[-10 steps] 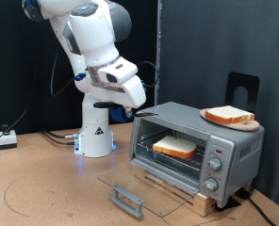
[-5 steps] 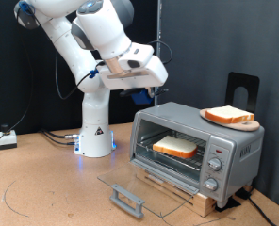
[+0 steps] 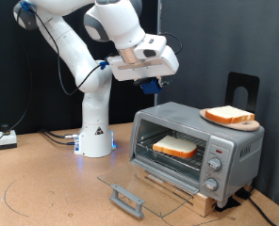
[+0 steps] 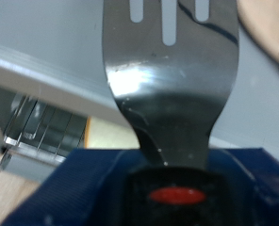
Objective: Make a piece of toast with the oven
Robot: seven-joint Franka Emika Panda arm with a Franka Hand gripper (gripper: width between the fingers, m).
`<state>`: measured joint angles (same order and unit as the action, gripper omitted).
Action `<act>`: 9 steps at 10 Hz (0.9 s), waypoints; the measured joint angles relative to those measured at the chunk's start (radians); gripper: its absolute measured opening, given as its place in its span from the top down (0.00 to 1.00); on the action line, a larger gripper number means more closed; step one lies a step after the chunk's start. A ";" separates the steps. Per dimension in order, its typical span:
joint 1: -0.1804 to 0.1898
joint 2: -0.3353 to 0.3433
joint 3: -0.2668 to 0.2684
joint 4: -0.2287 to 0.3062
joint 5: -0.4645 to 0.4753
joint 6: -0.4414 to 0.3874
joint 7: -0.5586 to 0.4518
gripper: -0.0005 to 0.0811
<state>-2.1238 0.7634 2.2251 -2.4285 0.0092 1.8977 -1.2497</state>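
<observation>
Toast slice lies flat on the wire rack inside the oven, seen through the open front. Oven door is dropped fully down, glass panel near level over the desk, grey bar handle at its outer edge. Second, similar slice sits on a round wooden board on the oven roof, toward the exterior view's right. Two knobs run down the oven's front panel.

Pincer hangs in the air above the oven's upper left corner in the exterior view, clear of the oven. Wrist view shows a metal, fork-like slotted blade sticking out from the hand, with the oven's grey top and rack behind it. Pincer holds this blade; the blue fingers themselves are visible.
</observation>
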 joint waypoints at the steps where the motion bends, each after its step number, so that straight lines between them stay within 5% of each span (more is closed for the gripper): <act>1: 0.019 0.009 0.009 -0.011 0.027 -0.004 -0.008 0.51; 5: 0.053 0.031 0.107 -0.086 0.051 -0.001 0.032 0.51; 9: 0.064 0.028 0.210 -0.196 0.063 0.097 0.138 0.51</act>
<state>-2.0599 0.7914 2.4356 -2.6246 0.0720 1.9952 -1.1120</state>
